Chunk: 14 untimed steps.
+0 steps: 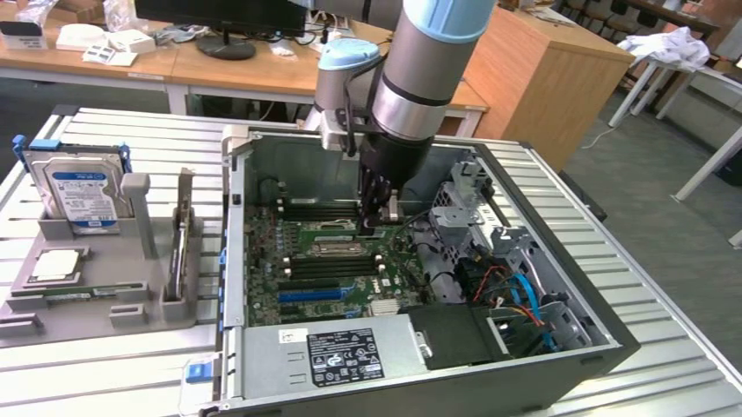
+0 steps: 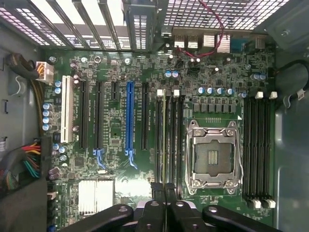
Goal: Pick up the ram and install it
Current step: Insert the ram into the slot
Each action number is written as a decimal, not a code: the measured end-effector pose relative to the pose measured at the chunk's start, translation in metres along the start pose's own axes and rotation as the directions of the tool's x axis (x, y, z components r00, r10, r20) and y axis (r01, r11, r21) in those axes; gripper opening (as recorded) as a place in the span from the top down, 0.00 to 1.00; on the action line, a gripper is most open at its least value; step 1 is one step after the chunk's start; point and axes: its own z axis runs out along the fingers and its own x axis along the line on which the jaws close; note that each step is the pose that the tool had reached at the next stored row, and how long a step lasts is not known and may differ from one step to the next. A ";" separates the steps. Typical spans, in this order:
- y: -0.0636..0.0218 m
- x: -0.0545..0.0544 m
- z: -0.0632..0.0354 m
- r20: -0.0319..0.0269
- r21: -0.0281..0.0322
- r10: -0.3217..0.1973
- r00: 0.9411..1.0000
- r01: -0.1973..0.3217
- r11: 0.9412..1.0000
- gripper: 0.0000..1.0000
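Observation:
My gripper (image 1: pixel 381 221) is down inside the open computer case (image 1: pixel 238 261), just over the motherboard (image 1: pixel 295 269). In the wrist view its black fingers (image 2: pixel 157 198) meet with no gap at the gripper's (image 2: pixel 165 191) tips. The ram (image 2: pixel 167 140) shows edge-on as a thin green strip. It runs out from between the fingertips along a black memory slot beside the CPU socket (image 2: pixel 212 157). The slot's white end clips (image 2: pixel 160 92) lie at its far end. I cannot tell whether the ram is seated in the slot or held just above it.
A grey parts tray (image 1: pixel 104 300) stands at the exterior view's left with a silver hard drive (image 1: pixel 79 193) upright in it. The case holds a power supply (image 1: pixel 336 352), a drive cage (image 1: pixel 464 204) and loose cables (image 1: pixel 510 287). More memory slots (image 2: pixel 258 150) lie beyond the socket.

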 end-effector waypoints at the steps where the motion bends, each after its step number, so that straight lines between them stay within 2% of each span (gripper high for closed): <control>1: 0.0000 0.000 0.0011 0.000 0.000 0.000 1.000 0.000 1.000 0.88; 14: -0.0004 0.001 0.0152 0.000 0.001 0.001 1.000 -0.001 1.000 0.88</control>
